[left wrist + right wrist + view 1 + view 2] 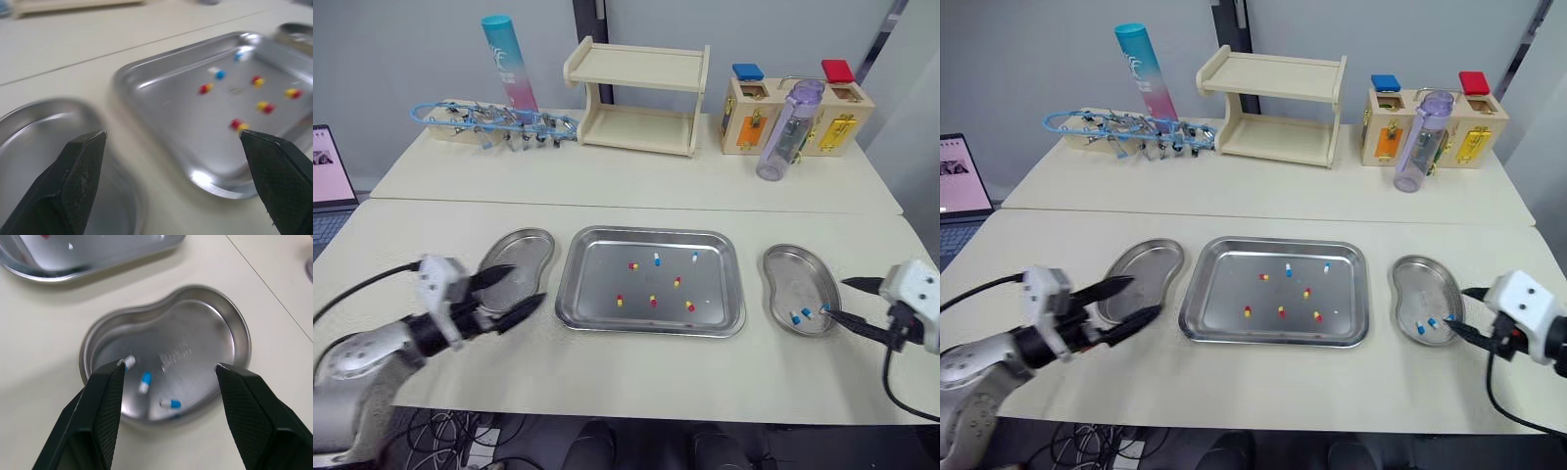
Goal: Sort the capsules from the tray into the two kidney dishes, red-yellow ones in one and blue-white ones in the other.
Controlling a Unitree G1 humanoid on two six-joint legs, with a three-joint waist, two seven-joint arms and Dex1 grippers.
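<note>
The steel tray (570, 294) lies mid-table with several red-yellow capsules (653, 301) and two blue-white capsules (657, 259) in it. The left kidney dish (524, 250) looks bare inside. Three blue-white capsules (145, 382) rest in the right kidney dish (788, 269). My left gripper (524, 287) is open over the near right edge of the left dish, fingers aimed at the tray (161, 98). At the near right rim of the right dish (195, 328), my right gripper (834, 297) hangs open and holds nothing.
On the far table stand a wooden shelf (641, 98), a purple bottle (790, 127), a wooden latch box (832, 117), a tall pink-blue tube (509, 64) and a blue wire toy (494, 122). A laptop (328, 176) sits at the far left.
</note>
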